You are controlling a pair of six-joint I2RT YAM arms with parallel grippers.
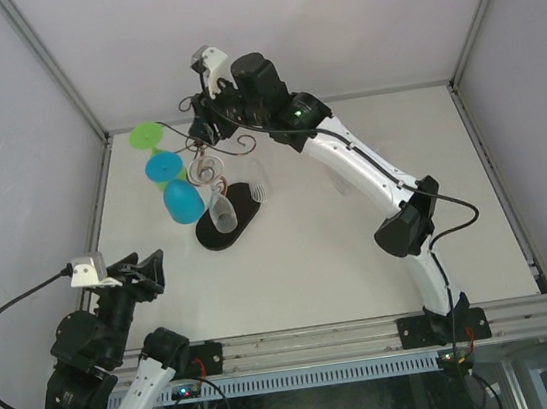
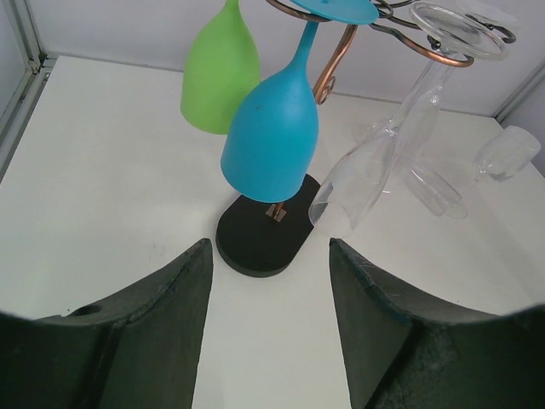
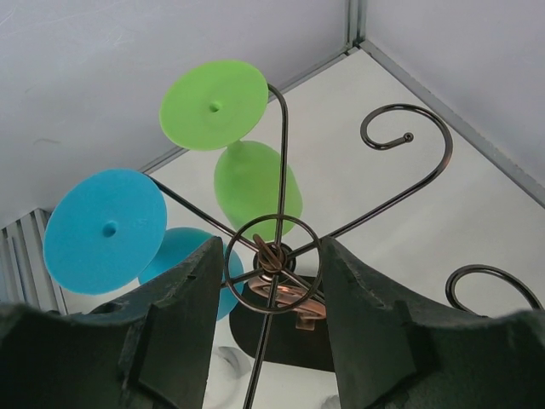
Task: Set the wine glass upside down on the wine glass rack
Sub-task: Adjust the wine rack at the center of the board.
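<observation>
The wine glass rack (image 1: 210, 168) stands on its black oval base (image 2: 255, 247) at the back of the table. A green glass (image 2: 220, 77), a blue glass (image 2: 272, 136) and a clear wine glass (image 2: 362, 179) hang upside down from its arms. The clear one hangs tilted, with its foot (image 2: 451, 34) in a scroll. My right gripper (image 3: 271, 247) sits over the top of the rack. Its fingers (image 3: 183, 324) straddle the small top ring (image 3: 272, 291). My left gripper (image 2: 269, 247) is open and holds nothing, raised at the near left (image 1: 151, 266).
A second clear glass (image 2: 434, 189) shows behind the tilted one, and a third (image 2: 508, 152) is farther right near the right arm. Whether they hang, stand or lie I cannot tell. Enclosure walls ring the table. Two scroll arms (image 3: 426, 153) at the right hold nothing.
</observation>
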